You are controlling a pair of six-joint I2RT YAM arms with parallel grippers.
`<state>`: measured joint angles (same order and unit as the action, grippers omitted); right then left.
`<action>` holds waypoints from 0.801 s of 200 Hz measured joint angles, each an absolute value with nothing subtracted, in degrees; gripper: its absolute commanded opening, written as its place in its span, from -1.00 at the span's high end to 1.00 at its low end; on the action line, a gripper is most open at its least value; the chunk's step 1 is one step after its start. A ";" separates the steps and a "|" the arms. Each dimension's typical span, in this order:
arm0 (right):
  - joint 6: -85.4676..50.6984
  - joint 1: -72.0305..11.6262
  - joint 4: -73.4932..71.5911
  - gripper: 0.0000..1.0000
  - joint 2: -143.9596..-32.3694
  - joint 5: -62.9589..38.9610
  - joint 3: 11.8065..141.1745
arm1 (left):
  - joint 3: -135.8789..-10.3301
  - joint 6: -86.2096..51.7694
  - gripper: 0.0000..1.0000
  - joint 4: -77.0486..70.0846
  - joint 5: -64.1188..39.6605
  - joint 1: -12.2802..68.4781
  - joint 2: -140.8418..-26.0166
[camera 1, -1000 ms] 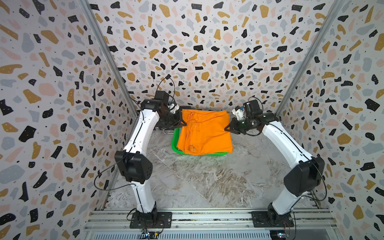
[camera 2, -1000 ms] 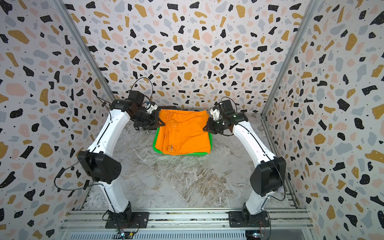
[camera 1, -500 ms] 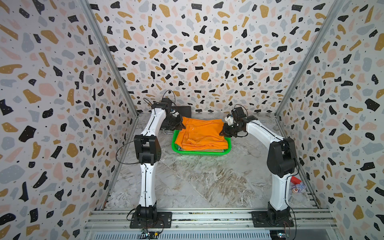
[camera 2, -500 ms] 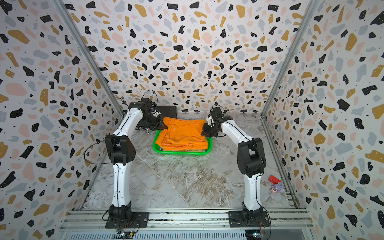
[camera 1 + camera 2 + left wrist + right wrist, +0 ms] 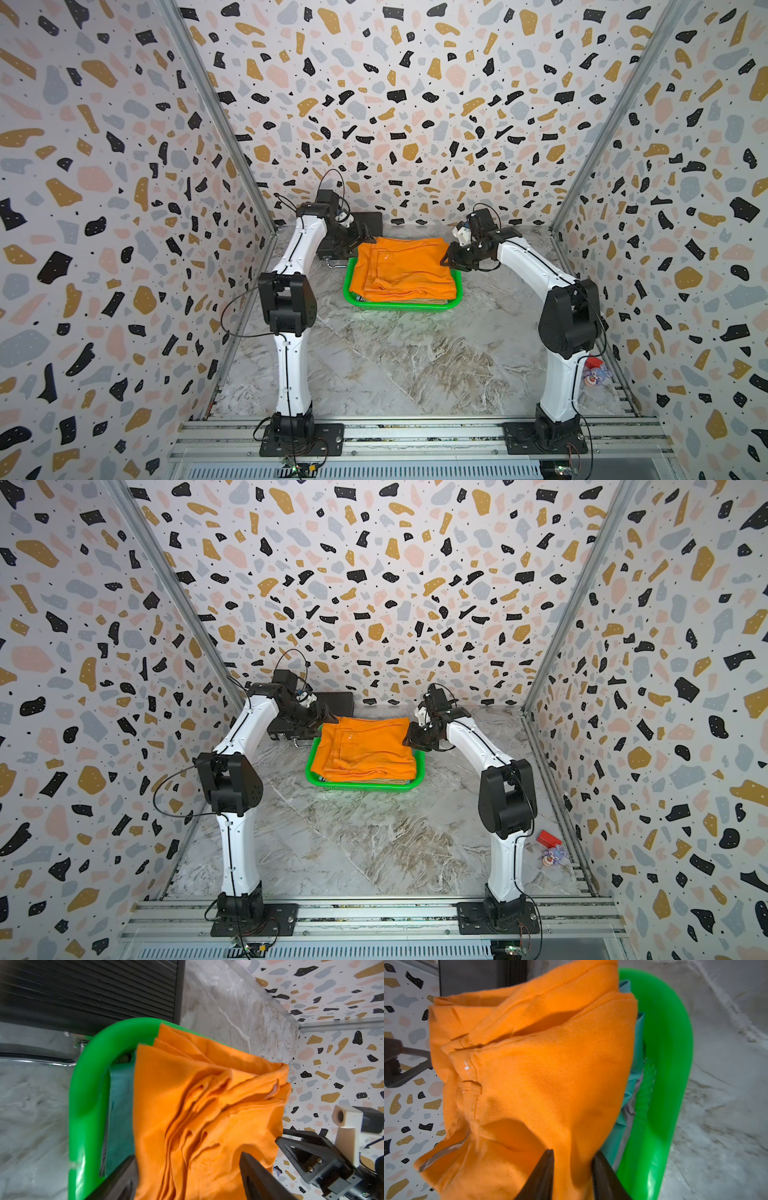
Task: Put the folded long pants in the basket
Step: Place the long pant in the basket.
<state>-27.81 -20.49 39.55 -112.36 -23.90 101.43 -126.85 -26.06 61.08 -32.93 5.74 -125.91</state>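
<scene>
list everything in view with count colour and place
orange pants: 1, orange, top of the pile in the basket
teal pants: 1, teal, under the orange pants
basket: 1, green, far middle of table
case: 1, black, behind basket's left side
block: 1, red, right table edge
table: 1, grey marble
walls: 3, speckled
arms: 2, white and black
left gripper: 1, black, open, pants' left edge
right gripper: 1, black, open, pants' right edge

Both top views hang high at the near end, angled down toward the far wall [image 5: 395, 104]. Wrist cams crowd the orange pants [image 5: 207, 1115] and green basket [image 5: 89, 1084], facing each other from left and right.
</scene>
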 measured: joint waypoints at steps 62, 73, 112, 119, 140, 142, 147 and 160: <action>-27.97 -25.98 42.78 0.34 -99.50 -22.85 104.31 | -104.47 -30.11 -0.17 52.80 -31.64 10.74 -96.14; -28.58 -27.81 42.33 0.36 -99.20 -23.09 104.03 | -100.27 -31.38 -0.17 50.09 -32.84 12.71 -93.95; -31.33 -32.29 39.79 0.48 -104.53 -25.58 101.01 | -90.32 -34.89 -0.10 41.87 -37.36 15.16 -97.73; -31.90 -32.69 38.81 0.49 -105.95 -25.98 99.39 | -88.16 -35.40 -0.09 40.25 -37.74 15.16 -98.91; -33.04 -33.32 36.27 0.54 -109.62 -26.13 92.33 | -80.93 -36.25 0.01 36.32 -38.35 14.94 -102.26; -33.21 -33.32 36.01 0.55 -109.97 -26.37 91.72 | -80.34 -36.23 0.01 36.10 -38.50 14.87 -102.63; -33.34 -33.34 35.27 0.57 -110.85 -26.59 90.43 | -79.24 -36.49 0.02 35.46 -38.85 14.76 -103.53; -33.67 -33.34 33.19 0.58 -112.14 -27.20 89.52 | -77.97 -36.84 0.02 33.10 -40.10 14.57 -105.54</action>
<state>-33.67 -33.34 33.19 -112.14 -27.20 89.52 -77.97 -36.84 33.10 -40.10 14.57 -105.54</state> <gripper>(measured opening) 0.213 0.491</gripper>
